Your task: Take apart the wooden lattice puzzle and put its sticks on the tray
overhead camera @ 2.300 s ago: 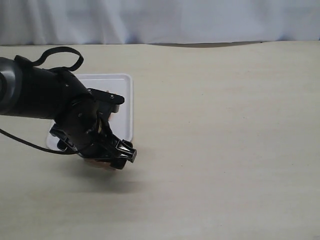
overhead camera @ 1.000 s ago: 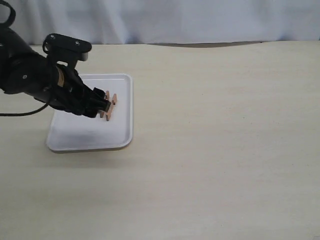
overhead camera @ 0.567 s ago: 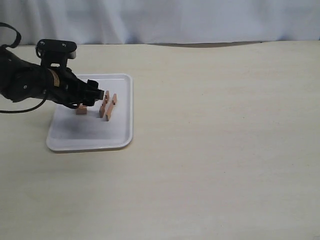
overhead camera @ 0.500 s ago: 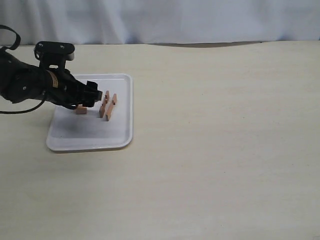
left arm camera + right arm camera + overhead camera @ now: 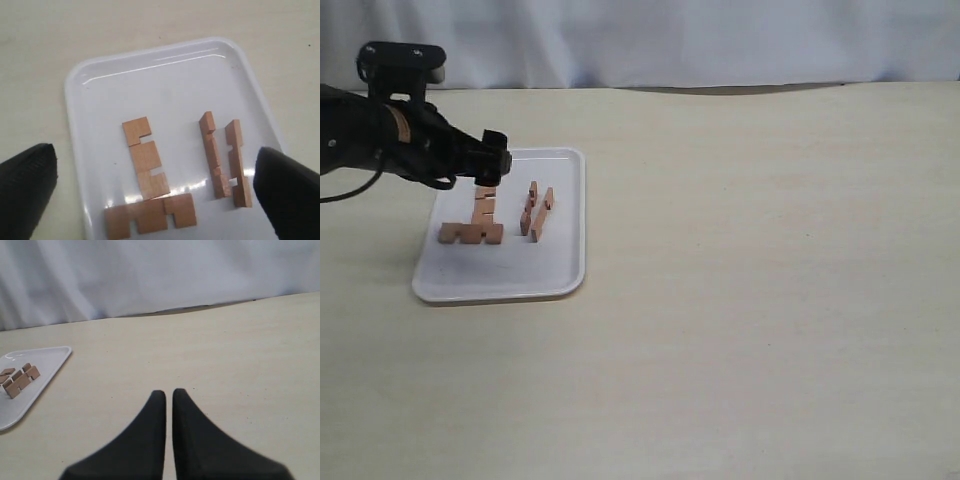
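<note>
The puzzle is apart: four reddish-brown sticks lie flat on the white tray [image 5: 500, 275]. Two notched sticks [image 5: 145, 157] [image 5: 150, 217] touch end to side in an L. Two more [image 5: 212, 155] [image 5: 237, 162] lie side by side a little apart from them. In the exterior view the L pair [image 5: 475, 225] and the parallel pair [image 5: 535, 210] sit on the tray's far half. My left gripper [image 5: 495, 165] hovers over the tray's far left edge, open wide and empty [image 5: 155, 150]. My right gripper [image 5: 169, 392] is shut on nothing above bare table and does not appear in the exterior view.
The pale tabletop [image 5: 750, 280] spreads wide to the right of the tray. A white curtain [image 5: 670, 40] closes off the far edge. From the right wrist view the tray [image 5: 30, 385] with sticks [image 5: 19, 379] is far off to one side.
My left gripper has lifted and drawn back toward the far left, off the tray's middle. The two L-shaped sticks it covered now lie in plain sight on the tray.
</note>
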Controlling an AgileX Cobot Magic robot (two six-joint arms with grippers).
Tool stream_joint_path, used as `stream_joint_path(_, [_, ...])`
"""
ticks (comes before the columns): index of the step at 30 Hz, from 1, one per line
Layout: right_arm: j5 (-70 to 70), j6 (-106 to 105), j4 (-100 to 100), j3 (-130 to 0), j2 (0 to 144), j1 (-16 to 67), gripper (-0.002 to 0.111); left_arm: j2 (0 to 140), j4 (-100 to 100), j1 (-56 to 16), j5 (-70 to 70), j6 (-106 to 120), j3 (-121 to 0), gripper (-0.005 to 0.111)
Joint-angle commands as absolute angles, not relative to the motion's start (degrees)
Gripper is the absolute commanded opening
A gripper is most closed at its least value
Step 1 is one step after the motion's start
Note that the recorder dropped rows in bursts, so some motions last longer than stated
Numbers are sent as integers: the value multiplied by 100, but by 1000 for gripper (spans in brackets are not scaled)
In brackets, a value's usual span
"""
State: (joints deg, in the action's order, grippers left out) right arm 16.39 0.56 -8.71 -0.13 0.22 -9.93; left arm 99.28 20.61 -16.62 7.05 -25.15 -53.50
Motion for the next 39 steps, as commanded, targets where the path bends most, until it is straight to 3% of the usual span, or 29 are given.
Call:
stream_joint_path(1, [1630, 61, -851, 0, 0, -980, 5, 9230, 2061, -1673, 1399, -2529, -5341, 104])
stream_joint_path(11, [1630, 61, -851, 0, 0, -980, 5, 8002, 2007, -1673, 3125, -2355, -5341, 99])
stream_joint_path(13, [1630, 61, -851, 0, 0, -980, 5, 7893, 1824, -1673, 3520, -2031, -5341, 85])
stream_joint_path(19, [1630, 61, -851, 0, 0, -980, 5, 7783, 706, -1673, 4561, -549, -5341, 5])
stream_joint_path(20, [1630, 61, -851, 0, 0, -980, 5, 7783, 565, -1673, 4737, -338, -5341, 0])
stream_joint_path(29, [1630, 61, -851, 0, 0, -980, 5, 7289, 520, -1226, 5357, -267, -5331, 0])
stream_joint_path(39, [1630, 61, -851, 0, 0, -980, 5, 4468, 525, -553, 4110, -392, -4246, 0])
